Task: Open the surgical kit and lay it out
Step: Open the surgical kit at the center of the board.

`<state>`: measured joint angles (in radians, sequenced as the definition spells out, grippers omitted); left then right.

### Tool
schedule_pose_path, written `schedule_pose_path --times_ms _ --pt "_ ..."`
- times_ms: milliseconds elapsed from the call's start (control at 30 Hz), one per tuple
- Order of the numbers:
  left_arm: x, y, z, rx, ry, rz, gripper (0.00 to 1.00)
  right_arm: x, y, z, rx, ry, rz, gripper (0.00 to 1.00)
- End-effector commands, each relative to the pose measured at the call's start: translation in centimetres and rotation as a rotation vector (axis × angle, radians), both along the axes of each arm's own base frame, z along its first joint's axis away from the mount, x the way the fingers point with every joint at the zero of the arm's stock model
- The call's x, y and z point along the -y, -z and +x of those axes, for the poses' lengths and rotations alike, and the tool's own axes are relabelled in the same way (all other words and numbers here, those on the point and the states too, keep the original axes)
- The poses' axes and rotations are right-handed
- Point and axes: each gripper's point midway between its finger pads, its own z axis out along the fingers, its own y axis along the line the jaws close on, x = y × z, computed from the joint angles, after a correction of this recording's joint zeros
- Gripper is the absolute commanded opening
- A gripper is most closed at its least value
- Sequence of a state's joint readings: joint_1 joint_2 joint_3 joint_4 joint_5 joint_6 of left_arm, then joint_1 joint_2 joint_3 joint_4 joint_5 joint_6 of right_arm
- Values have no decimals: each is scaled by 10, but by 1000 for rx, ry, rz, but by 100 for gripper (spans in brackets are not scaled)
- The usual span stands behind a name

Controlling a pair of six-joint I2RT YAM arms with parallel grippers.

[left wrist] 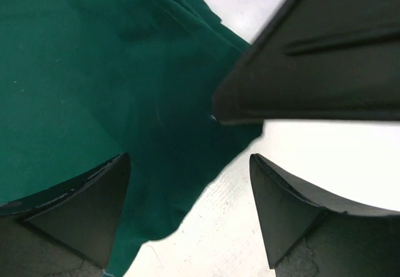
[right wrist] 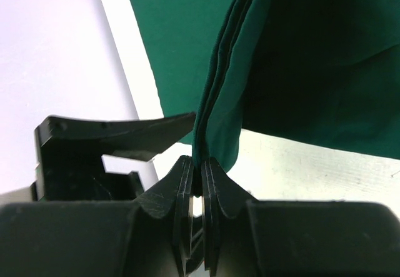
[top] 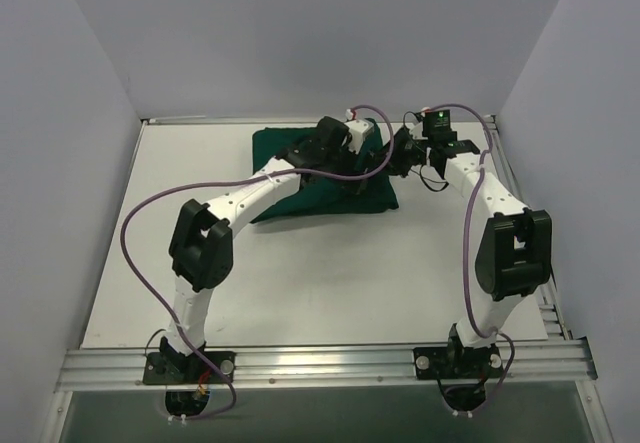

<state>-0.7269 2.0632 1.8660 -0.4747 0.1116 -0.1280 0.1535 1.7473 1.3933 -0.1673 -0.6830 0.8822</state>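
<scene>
Cloth takes up most of the scene: the dark green cloth wrap (top: pixel 335 195) lies bunched on the white surface (top: pixel 200 263), and both arms meet at its right-hand end. The left arm (top: pixel 240 198) reaches across the wrap from its near left side and covers the middle of it in the overhead view. The left claw (left wrist: pixel 189 164) is released, its two fingers (left wrist: pixel 81 208) spread wide with nothing gripped between them. It hangs over the wrap's corner, where the green edge gives way to bare surface. Whether those fingers touch the fabric cannot be told.

The right arm (top: pixel 490 198) comes in from the right of the wrap. The right claw (right wrist: pixel 195 167) is clenched on the wrap itself: its pads (right wrist: pixel 215 189) pinch a folded edge of several layers. The fabric stands up from that pinch as a narrow ridge before spreading out flat. From the left wrist, the right claw's dark body sits just above the wrap's corner, close to the left claw. In the right wrist view, a black finger of the left claw sits just left of the pinched fold.
</scene>
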Motion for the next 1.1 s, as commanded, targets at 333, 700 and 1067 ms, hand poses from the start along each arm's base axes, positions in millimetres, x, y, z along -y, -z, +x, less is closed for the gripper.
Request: schedule_pose_path --times_ms 333,700,1067 --pt "-12 -16 31 48 -102 12 2 -12 -39 -8 76 -35 53 14" --pt "-196 -67 69 97 -438 10 2 23 -35 19 120 -12 -159 72" --pt "-391 -48 65 65 -747 105 2 17 -22 26 119 -74 -188 72"
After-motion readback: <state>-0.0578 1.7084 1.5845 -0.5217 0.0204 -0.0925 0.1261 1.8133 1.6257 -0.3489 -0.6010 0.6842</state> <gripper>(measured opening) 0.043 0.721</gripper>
